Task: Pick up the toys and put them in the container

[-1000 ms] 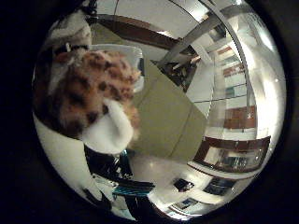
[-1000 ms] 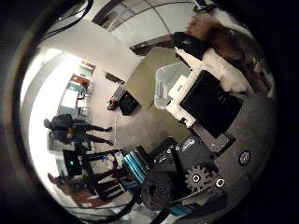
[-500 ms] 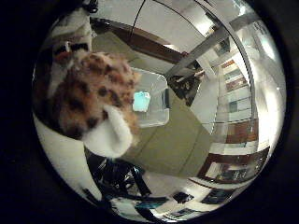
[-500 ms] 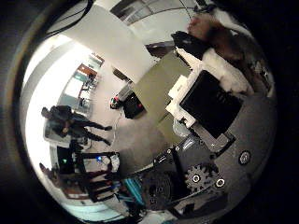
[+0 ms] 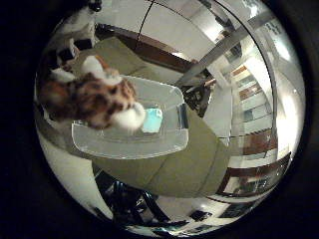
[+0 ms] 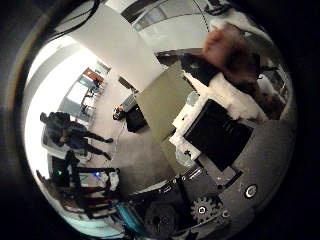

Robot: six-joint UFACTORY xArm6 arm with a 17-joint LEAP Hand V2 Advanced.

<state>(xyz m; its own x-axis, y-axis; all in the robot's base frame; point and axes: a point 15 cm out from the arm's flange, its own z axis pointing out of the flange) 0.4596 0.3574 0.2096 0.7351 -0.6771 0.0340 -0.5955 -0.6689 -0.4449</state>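
My hand (image 6: pixel 225 125) is letting go of a spotted brown and white plush toy (image 5: pixel 95 95), dropping away from the palm. In the right little finger side palm view the toy is over a clear plastic container (image 5: pixel 164 141) that stands on an olive table (image 5: pixel 204 171). A small teal thing (image 5: pixel 152 120) lies inside the container. In the right thumb side palm view the toy (image 6: pixel 232 52) is a blurred brown mass at the fingertips (image 6: pixel 245 98), and the table (image 6: pixel 165 92) lies beyond them.
The table's edges drop to a pale floor (image 6: pixel 140 160). A dark object (image 6: pixel 128 112) sits on the floor beside the table. Shelving and wall panels (image 5: pixel 254 124) stand past the table's far side.
The view has swung so that the container has come in from behind the toy and now lies under it. The toy looks turned, with its white part closer to the container.
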